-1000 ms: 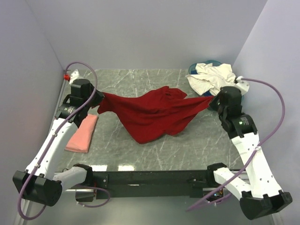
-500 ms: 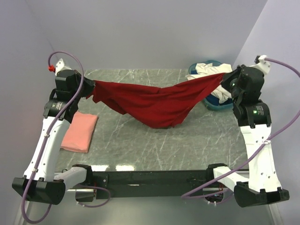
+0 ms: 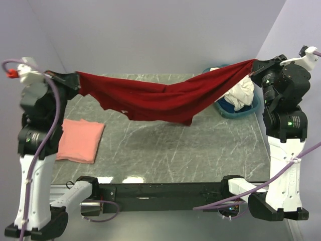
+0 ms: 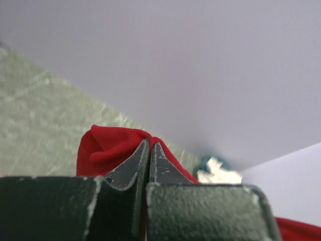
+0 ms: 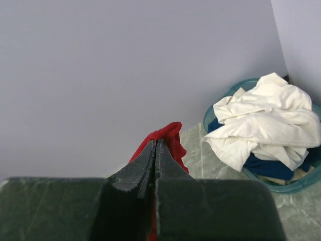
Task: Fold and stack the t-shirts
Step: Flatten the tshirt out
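Observation:
A deep red t-shirt [image 3: 160,100] hangs stretched in the air between both arms, sagging in the middle above the table. My left gripper [image 3: 76,79] is shut on its left end; in the left wrist view the closed gripper [image 4: 149,144] pinches bunched red cloth [image 4: 103,150]. At the right end, my right gripper [image 3: 252,68] is shut on the shirt too, and its wrist view shows that gripper [image 5: 155,143] closed with red cloth [image 5: 173,140] at its tip. A folded salmon-pink t-shirt [image 3: 79,140] lies flat on the table at the left. Crumpled cream-white t-shirts [image 5: 263,120] fill the basin.
The round blue basin [image 3: 235,111] stands at the table's back right corner, under the right end of the red shirt. Grey walls close in the back and both sides. The marble tabletop [image 3: 165,150] shows below the hanging shirt.
Both arms have risen and spread apart, lifting the red t-shirt off the table and pulling it taut between them. The pink shirt has not moved.

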`<move>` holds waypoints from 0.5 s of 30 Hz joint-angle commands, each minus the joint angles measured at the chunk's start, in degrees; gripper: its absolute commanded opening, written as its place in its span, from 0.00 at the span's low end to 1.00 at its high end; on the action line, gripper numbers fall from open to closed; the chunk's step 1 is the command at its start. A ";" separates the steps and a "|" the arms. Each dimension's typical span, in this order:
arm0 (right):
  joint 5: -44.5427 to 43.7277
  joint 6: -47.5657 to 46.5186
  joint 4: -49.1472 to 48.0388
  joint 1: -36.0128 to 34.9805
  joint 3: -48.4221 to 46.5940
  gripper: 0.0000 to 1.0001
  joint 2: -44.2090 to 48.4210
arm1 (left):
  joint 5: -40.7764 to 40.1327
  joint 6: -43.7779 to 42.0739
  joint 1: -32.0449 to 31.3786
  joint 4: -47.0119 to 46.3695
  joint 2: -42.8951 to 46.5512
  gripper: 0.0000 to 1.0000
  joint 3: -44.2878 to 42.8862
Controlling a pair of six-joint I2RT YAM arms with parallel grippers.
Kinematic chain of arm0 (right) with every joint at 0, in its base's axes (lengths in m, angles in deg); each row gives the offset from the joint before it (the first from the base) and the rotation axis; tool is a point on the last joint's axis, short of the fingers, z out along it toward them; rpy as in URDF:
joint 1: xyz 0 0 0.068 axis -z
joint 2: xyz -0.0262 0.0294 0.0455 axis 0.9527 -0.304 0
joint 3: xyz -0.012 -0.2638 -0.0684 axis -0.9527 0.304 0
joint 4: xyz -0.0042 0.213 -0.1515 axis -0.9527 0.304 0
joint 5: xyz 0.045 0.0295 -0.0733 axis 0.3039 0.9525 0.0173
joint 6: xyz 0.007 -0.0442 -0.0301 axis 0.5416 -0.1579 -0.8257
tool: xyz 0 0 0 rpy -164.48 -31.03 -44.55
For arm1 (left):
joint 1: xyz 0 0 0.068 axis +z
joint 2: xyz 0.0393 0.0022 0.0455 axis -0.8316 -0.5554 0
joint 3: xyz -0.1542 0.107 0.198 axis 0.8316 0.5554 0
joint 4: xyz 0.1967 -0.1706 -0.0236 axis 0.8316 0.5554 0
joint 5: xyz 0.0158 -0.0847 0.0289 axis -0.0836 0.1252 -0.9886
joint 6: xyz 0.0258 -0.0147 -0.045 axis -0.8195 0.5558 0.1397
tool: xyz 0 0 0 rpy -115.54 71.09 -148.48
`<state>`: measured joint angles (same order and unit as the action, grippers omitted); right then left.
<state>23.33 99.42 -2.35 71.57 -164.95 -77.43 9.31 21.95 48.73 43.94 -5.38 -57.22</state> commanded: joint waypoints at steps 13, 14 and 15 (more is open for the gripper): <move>10.20 1.85 -8.38 0.38 -6.91 0.00 -9.30 | -4.12 -2.64 0.50 -8.16 -6.92 0.01 -4.44; 10.82 2.46 -9.35 0.47 -7.00 0.00 -11.22 | -4.47 -2.82 0.50 -8.25 -7.98 0.01 -6.27; 12.22 2.81 -11.18 1.86 -7.78 0.00 -12.28 | -4.47 -2.99 0.76 -8.25 -10.16 0.01 -7.42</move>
<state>31.28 100.86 -6.17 71.70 -169.87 -86.63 6.29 20.50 48.84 39.15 -11.85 -61.66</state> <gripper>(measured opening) 0.007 0.046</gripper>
